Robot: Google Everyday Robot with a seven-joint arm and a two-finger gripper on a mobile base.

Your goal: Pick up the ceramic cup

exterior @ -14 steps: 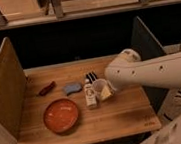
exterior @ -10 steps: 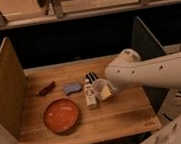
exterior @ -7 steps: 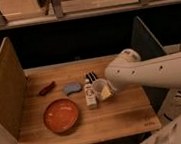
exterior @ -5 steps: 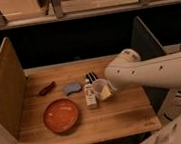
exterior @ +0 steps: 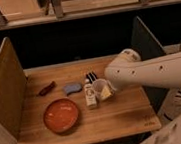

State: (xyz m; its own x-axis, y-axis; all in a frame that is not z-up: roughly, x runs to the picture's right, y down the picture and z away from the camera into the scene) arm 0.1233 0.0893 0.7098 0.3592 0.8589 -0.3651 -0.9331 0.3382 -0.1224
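1. Task object: We locate the ceramic cup [exterior: 102, 90] on the wooden bench [exterior: 116, 119], slightly right of centre. It stands upright, with its cream interior facing up.

2. Arm: The white arm [exterior: 154, 72] enters from the right and ends at the cup, covering the cup's right side.

3. End effector: The end effector [exterior: 92, 78] shows as the white rounded end of the arm, well above the bench. We cannot tell whether it is open, closed or gripping the cup.

4. Adjacent items:
- A slim white bottle [exterior: 89, 95] stands upright just beside the cup on the left. We cannot tell whether the two touch.
- A wide orange-red dish [exterior: 62, 116] lies toward the front left, apart from the bottle.
- A blue-grey object [exterior: 72, 88] lies left of the end effector.
- A dark red object [exterior: 47, 88] lies farther left.

5. Enclosure: An upright wooden panel [exterior: 5, 86] closes the left end of the bench, and a dark panel [exterior: 145, 41] closes the right end.
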